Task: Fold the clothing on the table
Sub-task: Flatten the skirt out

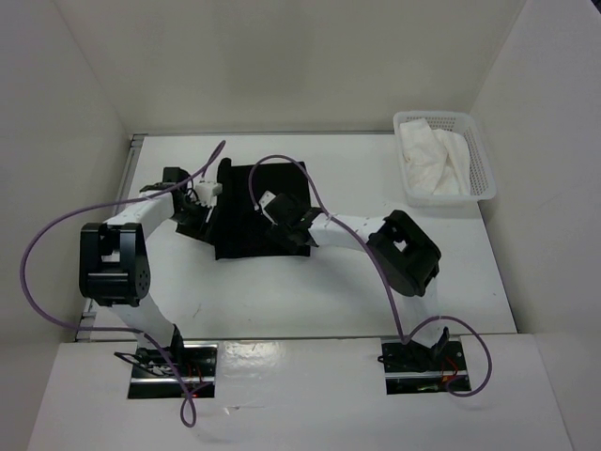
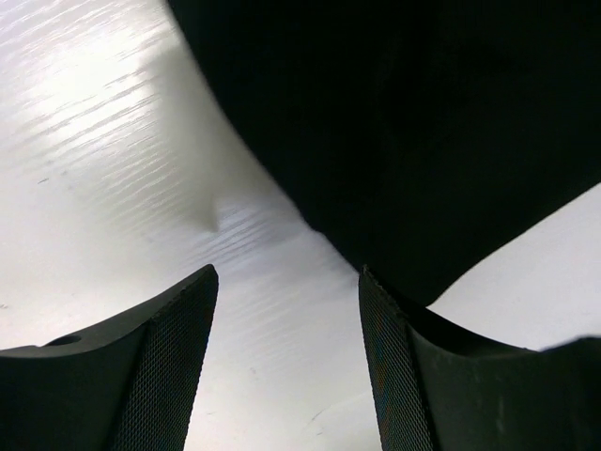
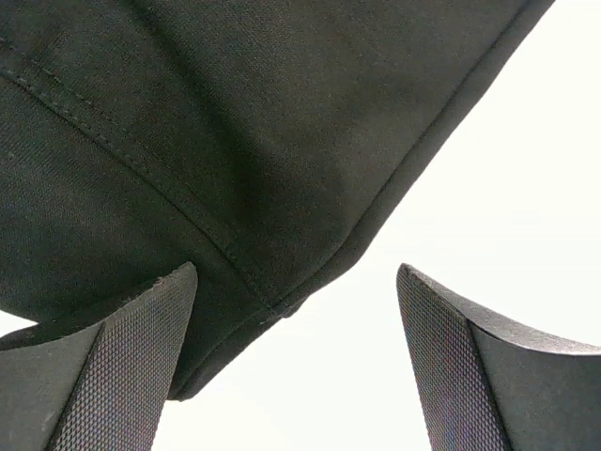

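Glossy white table, soft black clothing, roughly rectangular, stitched hem

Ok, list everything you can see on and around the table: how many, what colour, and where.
clothing: one, black, middle of the table
table: one, white, under everything
basket: one, white mesh, far right corner of the table
white cloth: one crumpled bundle, white, inside the basket
cables: two, purple, one looping along each arm
arms: two, white and black, reaching from the near edge toward the clothing
left gripper: one, black, open, at the clothing's left edge
right gripper: one, black, open, at a hemmed corner of the clothing
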Controlling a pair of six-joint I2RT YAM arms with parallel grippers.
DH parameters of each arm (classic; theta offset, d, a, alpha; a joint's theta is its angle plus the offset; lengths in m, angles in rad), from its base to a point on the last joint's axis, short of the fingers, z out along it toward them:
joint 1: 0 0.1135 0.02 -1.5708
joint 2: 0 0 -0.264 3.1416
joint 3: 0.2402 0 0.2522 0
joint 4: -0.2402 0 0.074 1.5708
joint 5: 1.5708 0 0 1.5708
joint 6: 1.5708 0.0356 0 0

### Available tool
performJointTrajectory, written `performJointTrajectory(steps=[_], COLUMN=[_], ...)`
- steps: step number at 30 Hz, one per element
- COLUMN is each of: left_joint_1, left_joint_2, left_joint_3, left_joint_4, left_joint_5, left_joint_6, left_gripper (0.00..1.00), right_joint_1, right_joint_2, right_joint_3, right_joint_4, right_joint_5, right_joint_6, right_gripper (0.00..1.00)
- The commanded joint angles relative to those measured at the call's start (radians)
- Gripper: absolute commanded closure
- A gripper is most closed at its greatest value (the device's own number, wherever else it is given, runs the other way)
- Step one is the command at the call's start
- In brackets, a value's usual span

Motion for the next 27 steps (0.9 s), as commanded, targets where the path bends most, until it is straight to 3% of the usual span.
performJointTrajectory(steps=[1, 8, 24, 27], left_joint_1=[-0.026, -0.057, -0.075, -0.075], left_joint_2=[0.034, 0.088, 0.325, 0.365], left_joint_3=[0.048, 0.123, 0.278, 0.344], left_joint_4=[-0.02, -0.059, 0.058, 0.058], left_joint_5=[-0.007, -0.007, -0.315, -0.315], left_joint_6=[-0.042, -0.083, -0.203, -0.203], left_gripper=[0.31, 0.33, 0.43, 0.43], right_joint_1=[-0.006, -0.006, -0.006, -0.015], right_joint_2=[0.081, 0.081, -0.004, -0.004], right_joint_3=[0.009, 0.052, 0.023, 0.023], right_joint_4=[-0.018, -0.04, -0.07, -0.07], right_joint_5=[0.03, -0.011, -0.056, -0.046], right_joint_6=[-0.013, 0.018, 0.047, 0.047], right_gripper=[0.09, 0.09, 0.09, 0.09])
